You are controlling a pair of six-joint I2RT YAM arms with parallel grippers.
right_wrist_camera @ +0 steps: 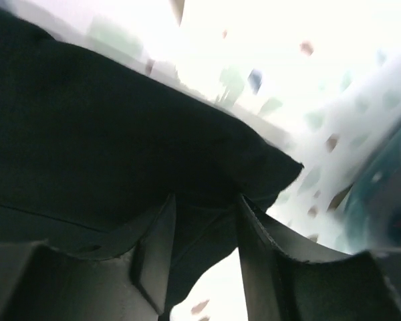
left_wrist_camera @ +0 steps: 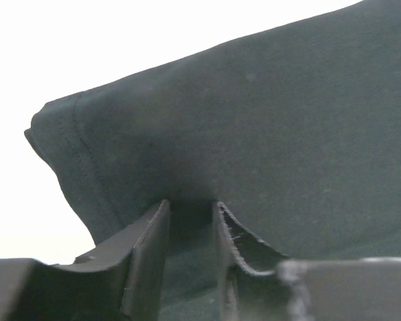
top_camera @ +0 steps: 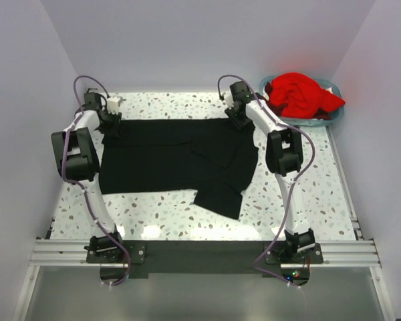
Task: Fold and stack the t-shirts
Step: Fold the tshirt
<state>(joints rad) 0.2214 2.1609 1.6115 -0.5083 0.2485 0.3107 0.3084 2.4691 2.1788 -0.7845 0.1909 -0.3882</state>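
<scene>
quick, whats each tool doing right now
left tool: opening on the black t-shirt, at its far left corner
right tool: opening on the black t-shirt, at its far right corner

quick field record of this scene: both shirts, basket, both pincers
black t-shirt: spread out on the speckled table, between the arms
red t-shirt: bunched in the light blue basket, far right corner
left pincer: at the black shirt's far left edge, cloth between its jaws, grip unclear
right pincer: at the far right edge, cloth between its jaws, grip unclear
stack: not yet started
</scene>
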